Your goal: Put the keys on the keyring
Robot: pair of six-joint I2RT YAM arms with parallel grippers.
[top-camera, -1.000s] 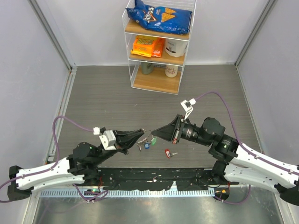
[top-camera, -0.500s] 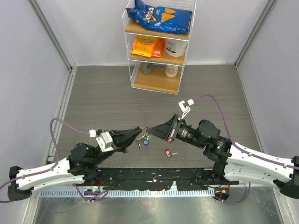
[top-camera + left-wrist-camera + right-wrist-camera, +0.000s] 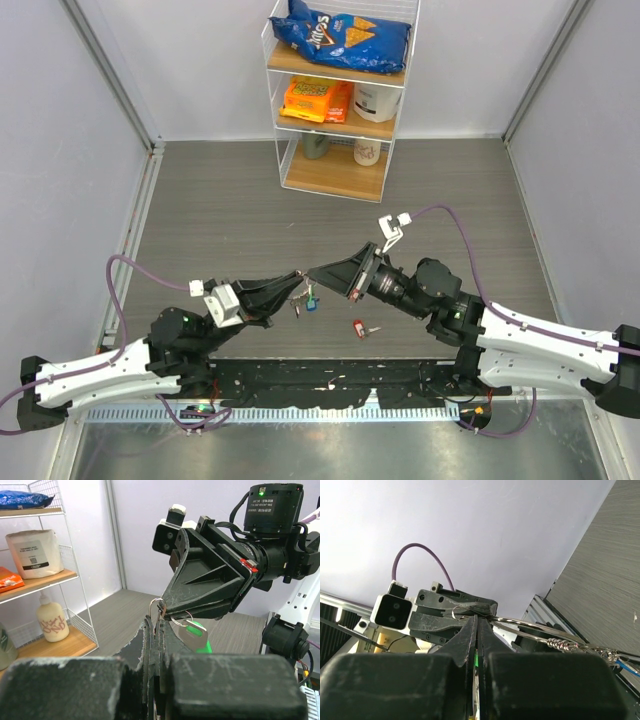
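Observation:
My left gripper [image 3: 298, 284] is shut on the thin silver keyring [image 3: 157, 608] and holds it above the table. My right gripper [image 3: 312, 272] is shut, tip to tip with the left one. The green key [image 3: 194, 633] hangs at its fingertips on a small loop, and green and silver show between its fingers [image 3: 470, 645]. In the top view the green key and a blue key [image 3: 312, 304] dangle under the two tips. The keyring's wire [image 3: 540, 626] runs right from the tips in the right wrist view. A red key [image 3: 358, 327] lies on the table to the right.
A wire shelf [image 3: 340, 95] stands at the back with a chip bag, orange packets, a white tub and bottles. It also shows in the left wrist view [image 3: 37, 575]. A black rail [image 3: 330, 385] runs along the near table edge.
My right gripper has moved left and a little away, with its arm stretching out. My left gripper and the dangling keys have shifted slightly left with it. The red key has not moved.

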